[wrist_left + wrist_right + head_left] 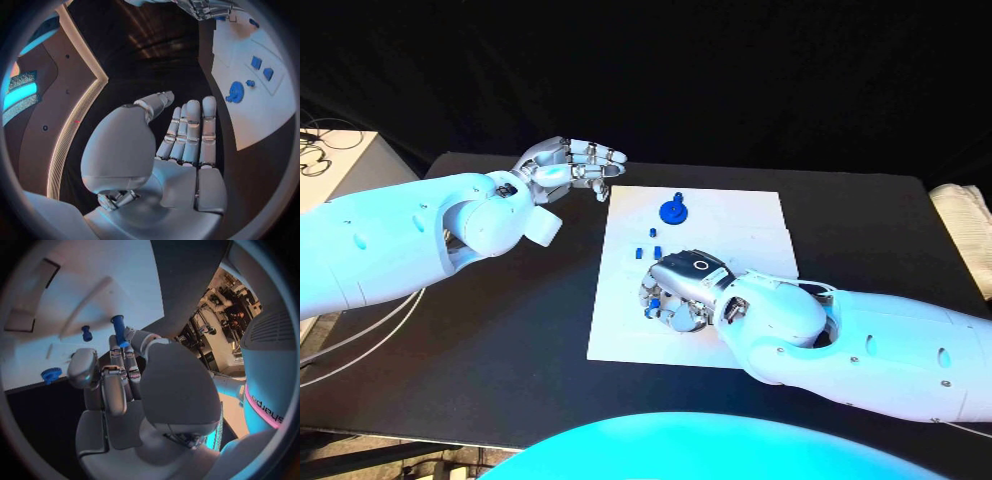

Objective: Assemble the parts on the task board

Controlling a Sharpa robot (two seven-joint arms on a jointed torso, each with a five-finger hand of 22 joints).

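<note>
Over the task board, the right hand pinches a blue peg at its fingertips, other fingers curled. A blue gear stands further up the board, small blue parts between. The left hand hovers beside the board, fingers nearly straight, holding nothing. The peg's shallow pinch could let it tilt or slip on insertion

Matt board, glossy arms

The flat white matt task board lies on the dull black table; small blue plastic parts look smooth; the silver metallic right hand gleams.
</note>
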